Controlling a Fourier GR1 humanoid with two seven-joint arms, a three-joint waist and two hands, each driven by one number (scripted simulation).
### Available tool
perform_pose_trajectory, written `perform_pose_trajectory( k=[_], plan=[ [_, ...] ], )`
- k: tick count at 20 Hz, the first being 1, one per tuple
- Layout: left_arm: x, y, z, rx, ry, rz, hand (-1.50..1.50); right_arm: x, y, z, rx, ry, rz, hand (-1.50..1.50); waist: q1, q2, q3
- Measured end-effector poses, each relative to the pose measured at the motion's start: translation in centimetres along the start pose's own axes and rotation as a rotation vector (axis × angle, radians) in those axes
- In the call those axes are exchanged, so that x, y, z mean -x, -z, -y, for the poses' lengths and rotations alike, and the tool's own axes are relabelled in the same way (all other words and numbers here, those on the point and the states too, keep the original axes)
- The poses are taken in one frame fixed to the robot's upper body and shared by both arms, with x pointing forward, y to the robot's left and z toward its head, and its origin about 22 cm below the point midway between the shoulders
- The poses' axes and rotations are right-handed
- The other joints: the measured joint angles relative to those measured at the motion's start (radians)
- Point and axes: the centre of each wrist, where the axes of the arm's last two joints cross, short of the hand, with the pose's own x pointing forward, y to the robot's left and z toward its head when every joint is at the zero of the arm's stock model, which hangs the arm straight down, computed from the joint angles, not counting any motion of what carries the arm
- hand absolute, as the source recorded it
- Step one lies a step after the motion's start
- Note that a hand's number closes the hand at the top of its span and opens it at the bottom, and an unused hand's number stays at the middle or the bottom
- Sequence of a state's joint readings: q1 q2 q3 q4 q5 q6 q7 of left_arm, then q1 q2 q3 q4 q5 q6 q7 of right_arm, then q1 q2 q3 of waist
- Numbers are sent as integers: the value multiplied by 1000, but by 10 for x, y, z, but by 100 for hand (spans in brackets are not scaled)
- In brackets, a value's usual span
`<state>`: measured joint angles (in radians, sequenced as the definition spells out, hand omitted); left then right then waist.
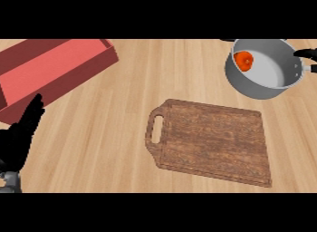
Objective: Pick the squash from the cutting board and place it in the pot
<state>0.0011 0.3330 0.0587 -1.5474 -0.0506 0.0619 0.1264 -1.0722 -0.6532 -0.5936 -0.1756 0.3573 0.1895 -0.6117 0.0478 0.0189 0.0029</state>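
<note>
Pale wood counter fills my view. At upper right the pot [265, 68] stands with the squash [244, 60] lying inside, against its left wall. My right hand [313, 54] shows only as dark fingers at the right edge, beside the pot's rim and well clear of the squash; I cannot tell how they are set. My left hand [15, 138] rests at lower left, fingers straight and pointing up, just below the red box [47, 72]. I see the board [211, 141] at centre.

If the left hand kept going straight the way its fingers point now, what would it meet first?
Probably the red box. The left hand rests open at the left edge, fingers pointing up toward the box's near wall; height above the counter is unclear, so it might pass over it.
</note>
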Motion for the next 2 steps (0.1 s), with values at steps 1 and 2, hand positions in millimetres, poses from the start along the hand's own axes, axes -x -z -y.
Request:
perform_pose_trajectory(
  k=[1, 2],
  plan=[
    [0, -2, 1, 1, 0, 0, 0, 4, -6, 9, 1, 11, -1, -150, 0, 0, 0],
    [-2, -2, 1, -1, 0, -2, 0, 9, -12, 15, 1, 22, -1, -150, -3, -1, 0]
  ],
)
